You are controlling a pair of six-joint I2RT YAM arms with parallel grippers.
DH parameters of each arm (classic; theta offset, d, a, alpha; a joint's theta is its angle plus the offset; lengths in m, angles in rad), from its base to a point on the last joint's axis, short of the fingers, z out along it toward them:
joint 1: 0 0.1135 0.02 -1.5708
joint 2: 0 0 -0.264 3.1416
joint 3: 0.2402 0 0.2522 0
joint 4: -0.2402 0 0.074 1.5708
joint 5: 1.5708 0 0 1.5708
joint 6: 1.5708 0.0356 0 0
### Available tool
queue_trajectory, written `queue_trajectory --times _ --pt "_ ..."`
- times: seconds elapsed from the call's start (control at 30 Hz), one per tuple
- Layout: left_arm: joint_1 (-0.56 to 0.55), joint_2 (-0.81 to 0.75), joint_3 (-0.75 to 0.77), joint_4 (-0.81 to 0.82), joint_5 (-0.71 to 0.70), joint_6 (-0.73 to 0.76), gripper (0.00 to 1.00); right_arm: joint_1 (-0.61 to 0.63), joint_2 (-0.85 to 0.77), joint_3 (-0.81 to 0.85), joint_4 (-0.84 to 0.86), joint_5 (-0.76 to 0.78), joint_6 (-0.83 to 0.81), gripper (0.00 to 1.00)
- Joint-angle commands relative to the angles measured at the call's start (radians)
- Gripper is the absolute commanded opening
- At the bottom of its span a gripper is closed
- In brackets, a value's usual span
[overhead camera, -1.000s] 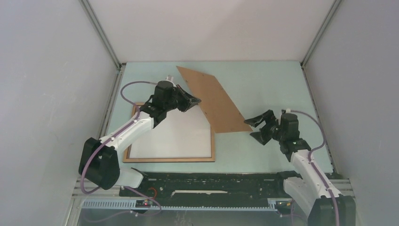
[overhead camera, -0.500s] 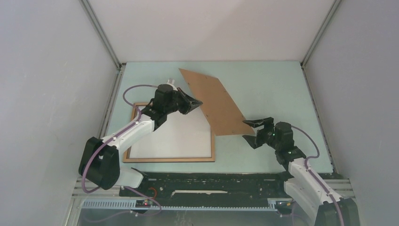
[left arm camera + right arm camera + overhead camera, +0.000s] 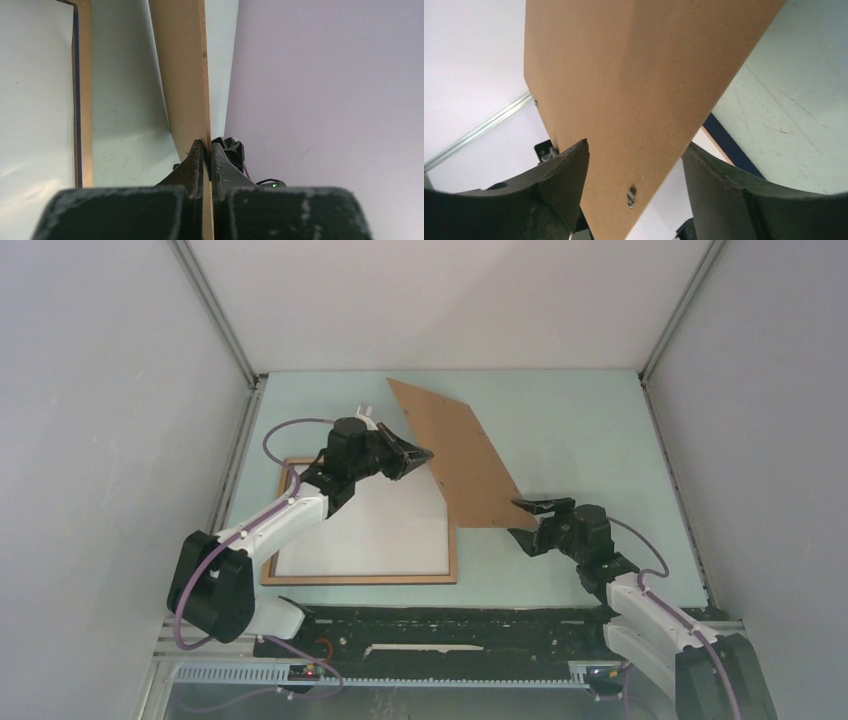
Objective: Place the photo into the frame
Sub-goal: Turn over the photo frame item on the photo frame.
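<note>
Wood-brown thin rails of the frame (image 3: pixel 360 580) lie flat on the pale green table (image 3: pixel 590 430) nearest me; the photo (image 3: pixel 380 530), smooth white back up, fills them. My right claw (image 3: pixel 635 145) gapes around the low corner of the matte brown backing board (image 3: pixel 460 455). Farther on, my left claw (image 3: pixel 205 145) pinches its thin edge, the board tilted.

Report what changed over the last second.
The right gripper swung left and nearer its base, its open jaws now straddling the backing board's near corner, not closed. The left gripper stays shut on the board; the frame and the photo lie unmoved.
</note>
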Motion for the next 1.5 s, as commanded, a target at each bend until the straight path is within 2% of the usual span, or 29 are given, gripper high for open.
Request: queue_trajectory --times 0.0,0.23,0.37,0.47,0.63,0.73,0.8,0.87,1.07,1.17,1.23,1.37,1.4,1.47 --pt "-0.002 -0.035 -0.032 0.142 0.041 -0.037 0.0 0.032 0.026 -0.014 0.124 0.082 0.078 0.7" --pt "-0.011 -0.062 -0.074 0.161 0.043 -0.059 0.0 0.127 0.077 -0.013 0.245 0.306 0.166 0.54" --pt "-0.034 -0.079 -0.103 0.161 0.027 -0.058 0.0 0.142 0.123 0.02 0.281 0.372 0.16 0.48" --pt "-0.054 -0.086 -0.131 0.175 0.008 -0.049 0.0 0.142 0.158 0.017 0.329 0.407 0.15 0.36" --pt "-0.067 -0.107 -0.177 0.171 -0.029 0.008 0.0 0.126 0.226 0.0 0.483 0.402 0.076 0.0" --pt "-0.068 -0.144 -0.192 0.095 -0.056 0.073 0.03 0.073 0.278 -0.01 0.677 0.344 -0.056 0.0" --pt "-0.068 -0.181 -0.195 0.033 -0.09 0.149 0.1 0.021 0.316 -0.004 0.779 0.288 -0.224 0.0" --pt "-0.068 -0.228 -0.207 -0.028 -0.129 0.204 0.23 -0.039 0.349 0.01 0.838 0.208 -0.329 0.0" --pt "-0.064 -0.343 -0.263 -0.224 -0.208 0.29 0.63 -0.148 0.523 0.084 1.064 -0.015 -0.398 0.0" --pt "-0.058 -0.431 -0.304 -0.348 -0.255 0.327 0.78 -0.16 0.671 0.161 1.215 -0.157 -0.393 0.0" --pt "-0.041 -0.506 -0.311 -0.466 -0.296 0.358 0.84 -0.162 0.78 0.215 1.297 -0.239 -0.369 0.0" --pt "0.036 -0.669 -0.269 -0.69 -0.385 0.435 0.96 -0.161 0.961 0.279 1.353 -0.342 -0.339 0.0" --pt "0.072 -0.678 -0.247 -0.737 -0.391 0.459 0.99 -0.159 0.983 0.283 1.353 -0.353 -0.35 0.0" --pt "0.17 -0.658 -0.201 -0.821 -0.399 0.509 1.0 -0.159 1.012 0.293 1.351 -0.377 -0.376 0.0"
